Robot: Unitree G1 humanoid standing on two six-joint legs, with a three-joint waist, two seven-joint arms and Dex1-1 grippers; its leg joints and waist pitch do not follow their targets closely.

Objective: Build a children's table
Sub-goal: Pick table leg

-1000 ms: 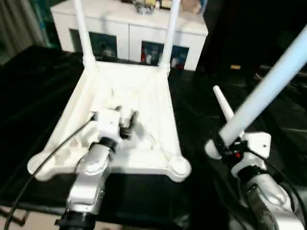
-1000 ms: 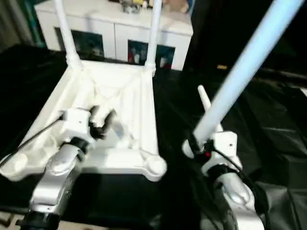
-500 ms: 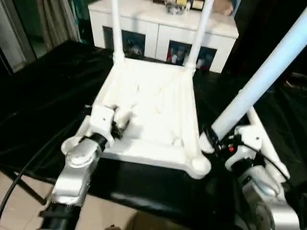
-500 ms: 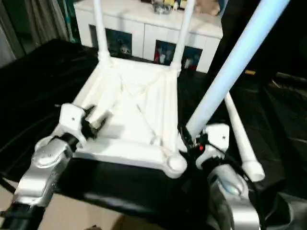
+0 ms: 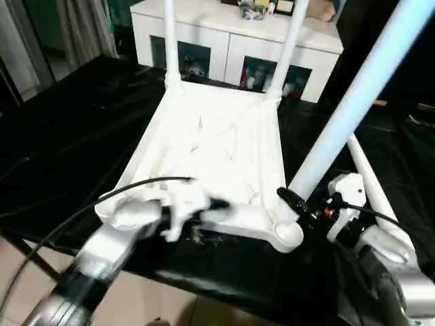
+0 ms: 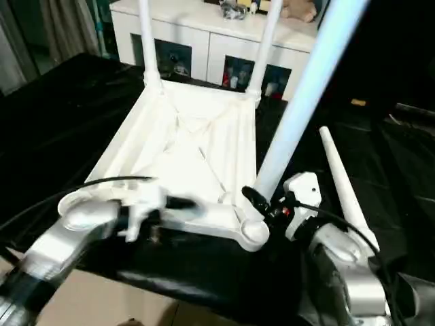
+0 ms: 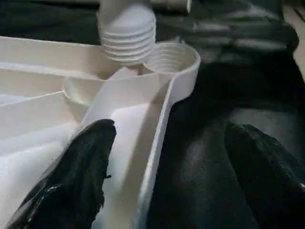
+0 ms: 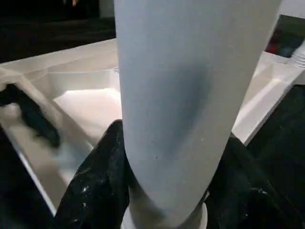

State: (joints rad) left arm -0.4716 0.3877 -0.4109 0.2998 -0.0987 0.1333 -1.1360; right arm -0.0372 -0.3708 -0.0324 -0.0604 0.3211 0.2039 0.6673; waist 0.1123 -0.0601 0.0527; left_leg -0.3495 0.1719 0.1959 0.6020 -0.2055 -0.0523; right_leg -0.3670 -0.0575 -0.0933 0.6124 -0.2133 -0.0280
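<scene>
— Jaws on the left?

— Spread wide, gripping nothing. Sat astride the near rim of the children's table [image 5: 217, 136]: one black finger [image 7: 81, 176] over the white underside, the other finger [image 7: 267, 171] over the black cover of the bench [image 5: 68, 122]. Could not tell whether either touched the rim.

— And the right jaws?

— Clamped on the held leg [image 5: 353, 102], with black fingers [image 8: 95, 191] pressed to both sides of the tube low on its thick end. Held it tilted, rising up and away from the jaws.

— Where was the table itself?

— Lay upside down on the bench, ribs up, stretching away ahead of both sets of jaws. Carried two fitted legs [image 5: 170, 41] upright in the far corners, well beyond either set of jaws.

— And the bottom of the leg in the right jaws?

— Ended in a threaded end [image 7: 127, 36], just below the right jaws. Hung just beside the near corner socket [image 7: 174, 57], not inside it. Saw that socket straight ahead of the left jaws, open and threaded inside.

— Anything else around?

— Noticed a loose leg [image 6: 340, 183] flat on the bench, on the outer side of the right jaws, apart from the table. Beyond the table, far past both sets of jaws, made out a white cabinet [image 5: 231, 30].
</scene>
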